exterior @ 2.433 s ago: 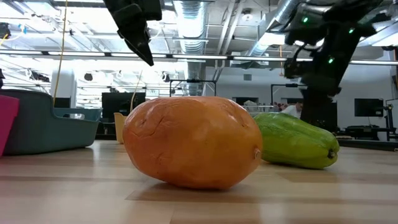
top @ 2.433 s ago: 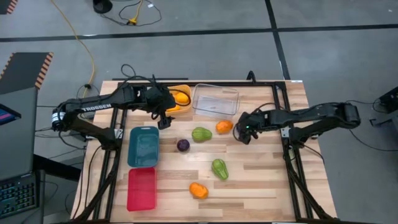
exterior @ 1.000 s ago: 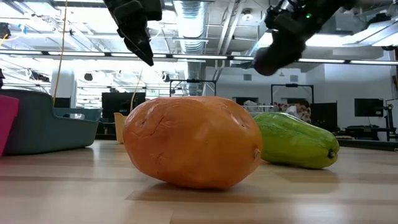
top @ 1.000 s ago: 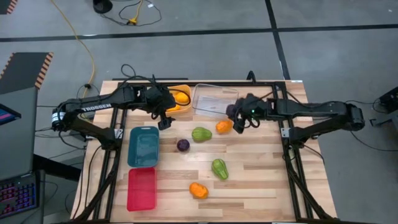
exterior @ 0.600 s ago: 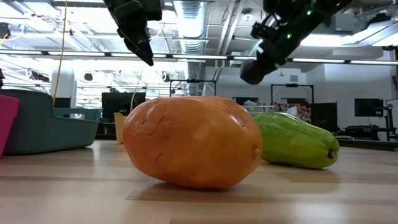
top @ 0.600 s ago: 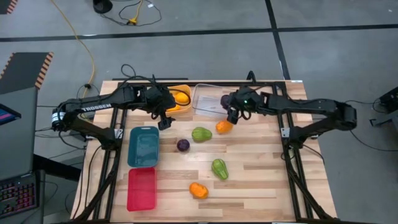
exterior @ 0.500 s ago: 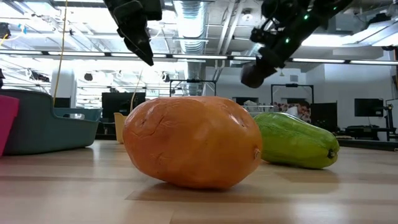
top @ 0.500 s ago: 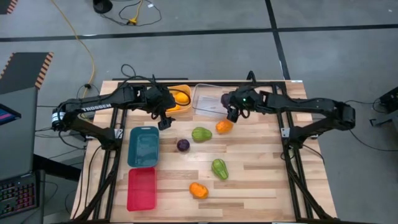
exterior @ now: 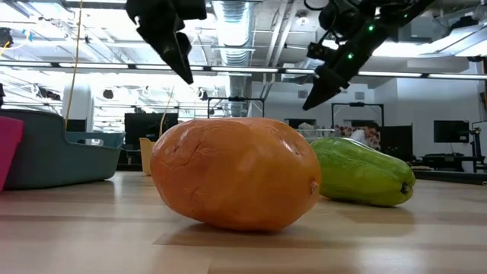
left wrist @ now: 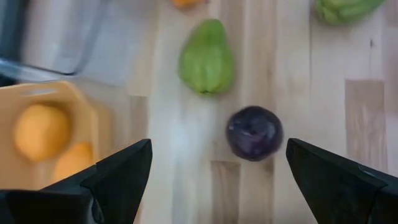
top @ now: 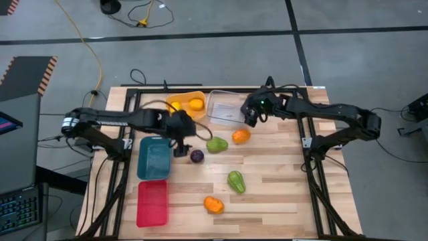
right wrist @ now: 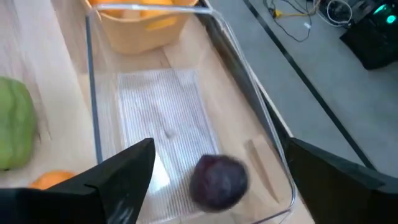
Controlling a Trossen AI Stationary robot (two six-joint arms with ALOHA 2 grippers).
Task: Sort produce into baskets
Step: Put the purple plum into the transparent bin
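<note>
Dark purple piece [right wrist: 218, 181] inside clear basket [right wrist: 268, 143].

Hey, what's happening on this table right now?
A two-armed robot is sorting produce into baskets. The right hand is open above the clear basket, with a dark purple piece inside. The left hand is open over another purple piece on the table. Green and orange pieces are not yet sorted.

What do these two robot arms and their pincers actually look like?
Both arms are slim, jointed and matt black, with thin black cables looping along them. The left arm has a white ring near its base. The right gripper shows small green lights at its wrist. The left gripper has two flat, tapering black fingers.
</note>
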